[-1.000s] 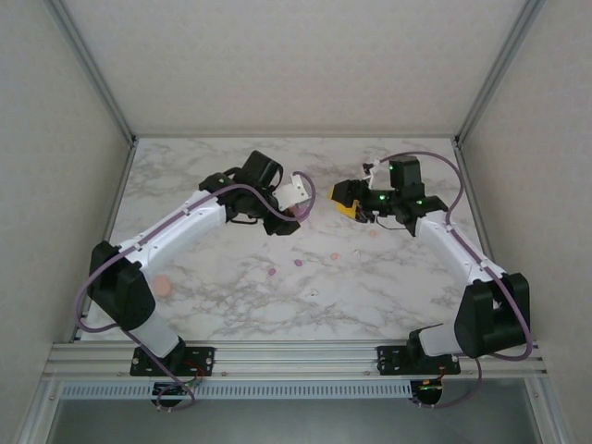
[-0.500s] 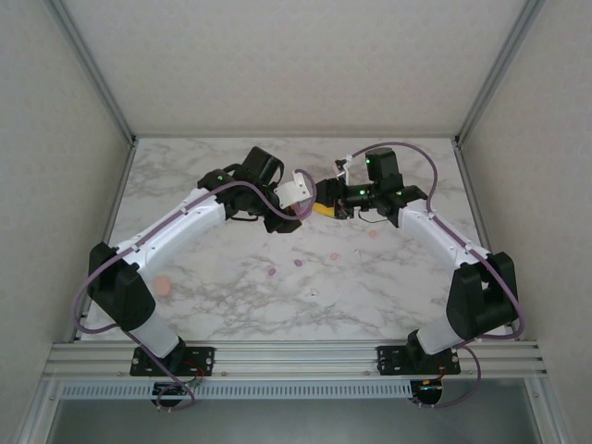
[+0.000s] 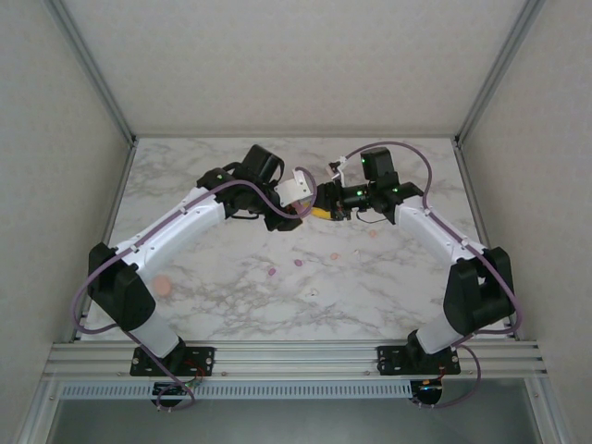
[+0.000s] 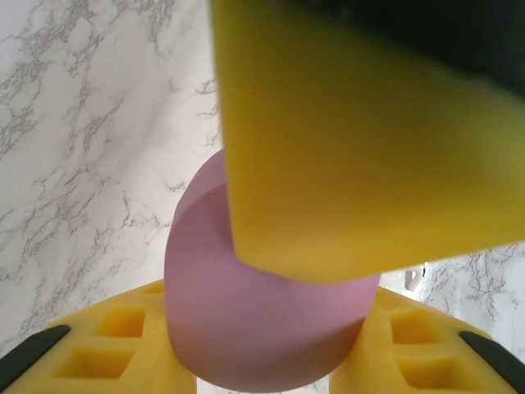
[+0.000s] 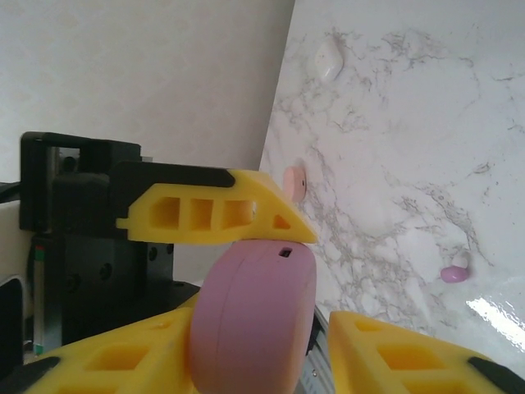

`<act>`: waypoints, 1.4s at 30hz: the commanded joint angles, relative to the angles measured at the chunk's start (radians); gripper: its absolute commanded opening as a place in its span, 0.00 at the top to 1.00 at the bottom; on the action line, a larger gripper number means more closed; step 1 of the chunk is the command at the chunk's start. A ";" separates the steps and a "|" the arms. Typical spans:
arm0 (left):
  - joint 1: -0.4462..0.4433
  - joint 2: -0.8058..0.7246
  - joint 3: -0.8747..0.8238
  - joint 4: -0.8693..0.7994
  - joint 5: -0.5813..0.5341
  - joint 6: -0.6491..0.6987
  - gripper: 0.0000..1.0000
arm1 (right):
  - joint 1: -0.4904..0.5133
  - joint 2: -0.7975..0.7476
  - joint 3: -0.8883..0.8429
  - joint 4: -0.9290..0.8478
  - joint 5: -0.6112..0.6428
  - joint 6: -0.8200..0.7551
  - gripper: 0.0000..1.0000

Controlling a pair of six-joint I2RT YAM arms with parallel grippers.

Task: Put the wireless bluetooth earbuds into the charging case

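A purple pebble-shaped charging case [image 4: 262, 328] is held above the table, with my left gripper [image 4: 271, 349] shut on it. My right gripper [image 5: 262, 353] has come up against it. Its yellow fingers [image 5: 123, 353] stand either side of the case [image 5: 254, 320], with a gap on the right side. The two grippers meet at the table's middle back [image 3: 316, 209]. Tiny earbuds lie on the marble in front: purple ones [image 3: 271, 272] [image 3: 298, 262], peach ones [image 3: 335, 255] [image 3: 373, 232] and a white one [image 3: 314, 293]. A purple earbud [image 5: 455, 273] also lies in the right wrist view.
A peach rounded case [image 3: 162, 285] lies at the left beside the left arm and appears again as the peach case [image 5: 294, 180]. A white pebble-shaped thing [image 5: 329, 59] lies near the table edge. Grey walls enclose the marble table [image 3: 416, 296] on three sides.
The right arm has swung left until its gripper reached the case held by the left gripper, and its jaws have narrowed around it. The left arm has stayed put.
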 commanded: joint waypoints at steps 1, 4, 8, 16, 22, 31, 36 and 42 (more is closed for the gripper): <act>-0.013 0.005 0.040 -0.033 -0.004 0.018 0.79 | 0.007 0.020 0.035 -0.049 -0.031 -0.039 0.56; -0.016 0.003 0.040 -0.030 -0.008 0.022 0.78 | 0.009 0.030 0.038 -0.047 -0.030 -0.036 0.60; -0.017 -0.006 0.038 -0.020 -0.017 0.020 0.69 | 0.011 0.034 0.037 -0.021 -0.026 -0.015 0.72; 0.055 -0.186 -0.180 0.304 0.059 -0.122 0.38 | -0.024 -0.030 -0.033 0.270 -0.030 0.222 0.82; 0.223 -0.364 -0.479 0.826 0.341 -0.339 0.36 | -0.075 -0.058 -0.101 0.667 -0.065 0.552 0.84; 0.264 -0.330 -0.522 1.068 0.436 -0.427 0.38 | -0.076 -0.066 -0.076 0.833 -0.097 0.740 0.84; 0.261 -0.268 -0.480 1.111 0.509 -0.437 0.38 | -0.070 -0.066 -0.053 0.817 -0.102 0.758 0.84; 0.249 -0.209 -0.406 1.045 0.563 -0.392 0.38 | -0.051 -0.057 -0.038 0.833 -0.119 0.771 0.84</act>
